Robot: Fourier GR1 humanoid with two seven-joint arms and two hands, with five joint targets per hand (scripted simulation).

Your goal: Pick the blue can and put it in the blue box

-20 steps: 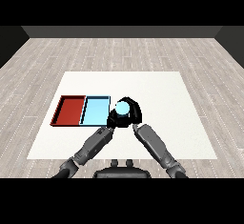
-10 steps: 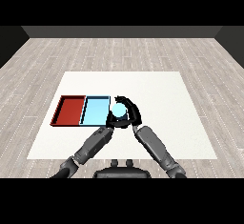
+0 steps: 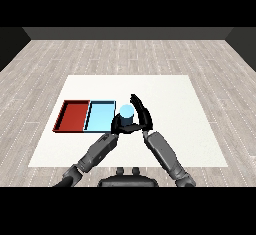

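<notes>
The blue can [image 3: 126,112] is held upright just above the table, at the right edge of the light blue tray [image 3: 100,117]. My right hand [image 3: 141,115] is open, with its fingers raised away from the can's right side. My left hand [image 3: 116,125] sits low beside the can's near left side, with its fingers closed round the can's lower part. The red tray [image 3: 74,115] lies against the blue tray's left side.
The white table [image 3: 180,109] spreads wide to the right and behind the trays. Both forearms come in from the bottom and meet near the can. Grey wooden floor surrounds the table.
My right hand has opened from the blue can, which has stayed in about the same place just right of the blue tray. The left hand has barely shifted.
</notes>
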